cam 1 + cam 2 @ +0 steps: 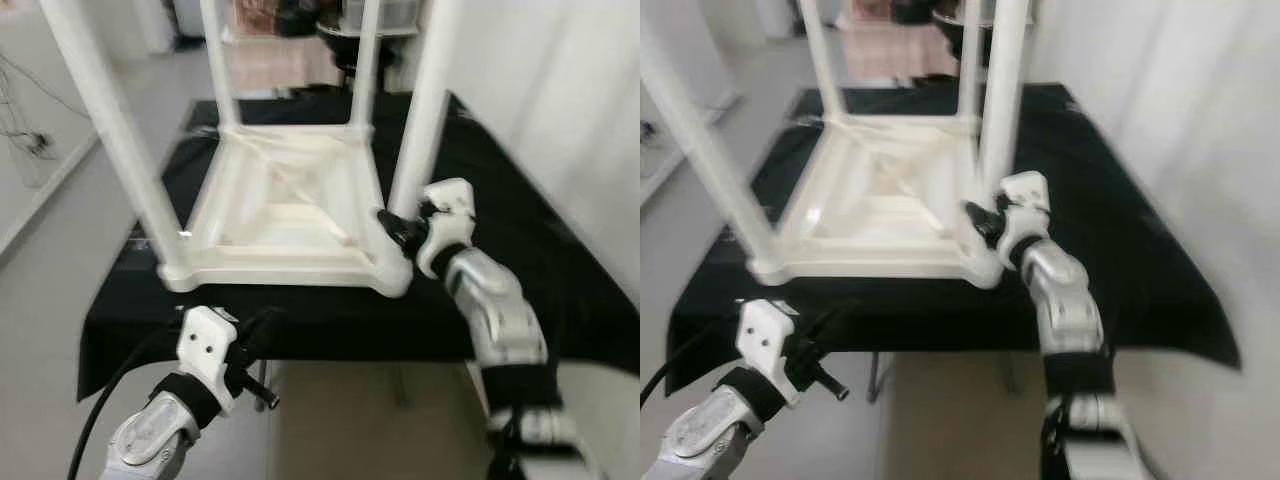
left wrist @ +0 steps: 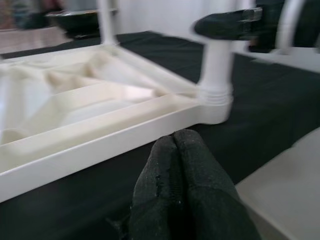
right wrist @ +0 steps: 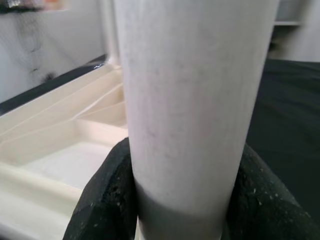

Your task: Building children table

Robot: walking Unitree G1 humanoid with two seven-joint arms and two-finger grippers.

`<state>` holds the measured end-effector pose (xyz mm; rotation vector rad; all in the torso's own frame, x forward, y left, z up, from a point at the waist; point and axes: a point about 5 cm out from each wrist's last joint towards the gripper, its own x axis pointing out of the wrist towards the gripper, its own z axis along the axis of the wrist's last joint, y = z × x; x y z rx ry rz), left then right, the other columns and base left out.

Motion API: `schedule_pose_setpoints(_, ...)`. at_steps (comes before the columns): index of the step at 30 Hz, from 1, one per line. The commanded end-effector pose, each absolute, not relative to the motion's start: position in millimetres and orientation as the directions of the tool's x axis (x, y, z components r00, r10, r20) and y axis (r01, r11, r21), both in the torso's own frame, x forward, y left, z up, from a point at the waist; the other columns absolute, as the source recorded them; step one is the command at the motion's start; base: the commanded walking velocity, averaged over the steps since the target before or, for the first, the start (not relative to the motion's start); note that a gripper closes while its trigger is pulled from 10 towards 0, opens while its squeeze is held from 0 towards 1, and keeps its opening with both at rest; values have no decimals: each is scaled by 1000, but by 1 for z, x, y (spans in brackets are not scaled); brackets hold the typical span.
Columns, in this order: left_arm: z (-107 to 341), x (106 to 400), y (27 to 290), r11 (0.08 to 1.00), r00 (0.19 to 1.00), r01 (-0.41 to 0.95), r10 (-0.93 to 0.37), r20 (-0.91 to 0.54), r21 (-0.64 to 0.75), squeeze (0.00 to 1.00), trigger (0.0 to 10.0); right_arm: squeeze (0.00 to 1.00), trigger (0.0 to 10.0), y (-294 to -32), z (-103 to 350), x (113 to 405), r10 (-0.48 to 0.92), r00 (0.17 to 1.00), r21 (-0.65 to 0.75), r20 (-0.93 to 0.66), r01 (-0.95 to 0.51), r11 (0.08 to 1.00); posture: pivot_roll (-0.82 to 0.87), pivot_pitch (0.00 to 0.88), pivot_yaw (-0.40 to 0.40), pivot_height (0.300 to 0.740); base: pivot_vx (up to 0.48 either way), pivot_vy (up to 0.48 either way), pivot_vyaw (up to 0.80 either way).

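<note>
Left gripper (image 1: pixel 262 362): nearest item, at the near edge of the black-covered work table (image 1: pixel 560 260), fingers pressed together on nothing, idle.

Right gripper (image 1: pixel 397 228): fingers clamped around the near right leg (image 1: pixel 425 110), low down by its socket.

Children's table (image 1: pixel 290 215): white plastic, lying top-down on the black cloth, four legs standing upward in the corner sockets (far pair blurred).

Progress, as judged: all legs appear fitted; remaining work is probably seating this last leg firmly, then turning the table upright.
</note>
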<state>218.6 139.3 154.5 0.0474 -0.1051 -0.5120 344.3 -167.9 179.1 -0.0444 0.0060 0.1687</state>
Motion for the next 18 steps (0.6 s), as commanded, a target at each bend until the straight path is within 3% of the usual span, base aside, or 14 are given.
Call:
schedule_pose_setpoints(1, 151, 224, 140, 864, 864, 492, -500, 58, 106, 0, 10000, 0, 0, -173, 138, 334, 128, 978, -46, -165, -138, 989, -41, 66, 27, 740, 0, 0, 0)
schedule_pose_setpoints(8, 149, 231, 139, 868, 870, 482, -490, 57, 118, 0, 10000, 0, 0, -155, 147, 342, 137, 983, -71, -120, -146, 987, -30, 37, 10, 740, 0, 0, 0)
schedule_pose_setpoints(9, 148, 233, 139, 875, 876, 469, -478, 60, 115, 0, 10000, 0, 10000, -149, 149, 343, 166, 978, -83, -126, -177, 981, -25, 30, 3, 740, 0, 0, 0)
schedule_pose_setpoints(10, 148, 234, 140, 880, 881, 461, -469, 62, 112, 0, 10000, 427, 10000, -146, 150, 344, 187, 974, -93, -132, -200, 975, -25, 30, 3, 740, 0, 0, 0)
schedule_pose_setpoints(11, 148, 234, 140, 883, 883, 457, -465, 64, 110, 0, 10000, 1000, 10000, -142, 150, 345, 238, 962, -74, -137, -249, 966, -25, 25, 1, 740, 0, 0, 0)
schedule_pose_setpoints(15, 148, 235, 139, 882, 883, 458, -466, 64, 109, 0, 10000, 1000, 10000, -138, 156, 347, 292, 948, -40, -124, -299, 954, -22, 22, -2, 740, 0, 0, 0)
schedule_pose_setpoints(17, 147, 236, 137, 879, 879, 465, -472, 64, 105, 0, 10000, 1000, 10000, -135, 175, 358, 478, 878, -3, -26, -478, 878, -17, 14, -4, 740, 0, 0, 0)
schedule_pose_setpoints(18, 146, 236, 136, 878, 877, 468, -476, 64, 103, 0, 10000, 133, 10000, -134, 185, 361, 574, 819, -5, 13, -574, 819, -17, 14, -4, 740, 0, 0, 0)
